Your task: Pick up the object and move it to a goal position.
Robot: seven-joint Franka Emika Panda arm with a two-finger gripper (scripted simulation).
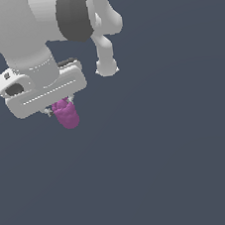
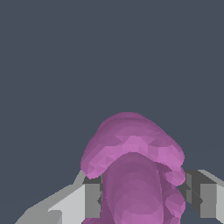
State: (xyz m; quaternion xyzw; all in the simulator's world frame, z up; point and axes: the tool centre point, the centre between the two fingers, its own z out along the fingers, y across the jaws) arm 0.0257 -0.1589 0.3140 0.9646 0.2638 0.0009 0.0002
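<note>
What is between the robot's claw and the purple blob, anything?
Nothing is. The purple blob sits right between the gripper fingers, which close against its sides. No goal marker shows, so the way there cannot be judged.

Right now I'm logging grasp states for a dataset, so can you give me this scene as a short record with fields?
object: small magenta-purple lumpy oblong blob
object position: between the fingers, most of it sticking out past the fingertips
gripper: white two-finger gripper
gripper state: closed on the blob, a finger on each side in the wrist view
surroundings: plain dark grey-blue background, no other items visible
goal marker: none visible
</note>
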